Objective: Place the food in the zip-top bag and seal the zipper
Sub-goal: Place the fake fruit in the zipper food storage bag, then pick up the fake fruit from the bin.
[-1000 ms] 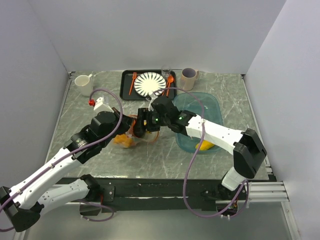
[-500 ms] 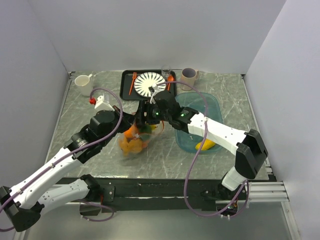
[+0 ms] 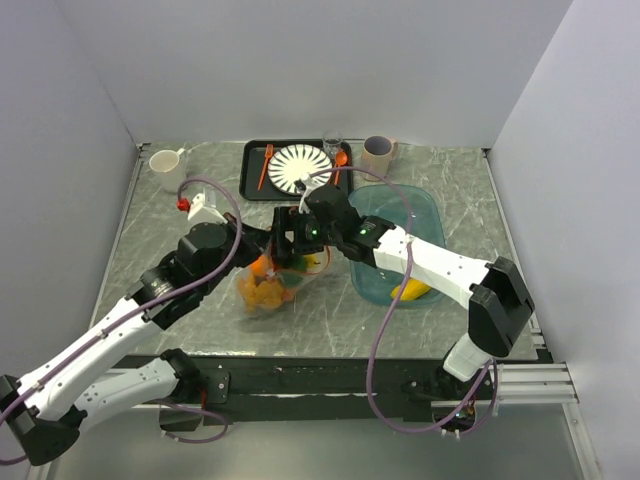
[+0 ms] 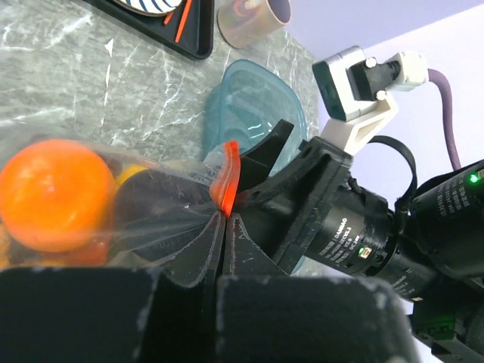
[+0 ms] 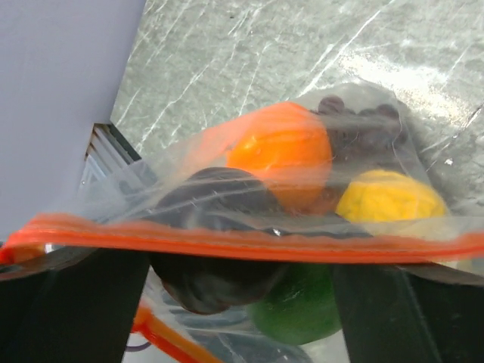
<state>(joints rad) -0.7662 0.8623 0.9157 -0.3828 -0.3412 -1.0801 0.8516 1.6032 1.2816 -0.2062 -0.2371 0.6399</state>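
Left tool [image 4: 224, 221] clamping zip-top bag [image 4: 155, 208] at its mouth, food [image 4: 54, 198] inside, right tool [image 5: 238, 263] spread wide, astride the zipper [image 5: 249, 243]

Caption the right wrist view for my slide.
Zip-top bag with orange, yellow piece, green piece and dark purple piece inside, zipper stretched across the open right gripper.

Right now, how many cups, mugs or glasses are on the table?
3: a white mug at the back left, a clear glass on the black tray, a beige cup right of it. None seem hidden.
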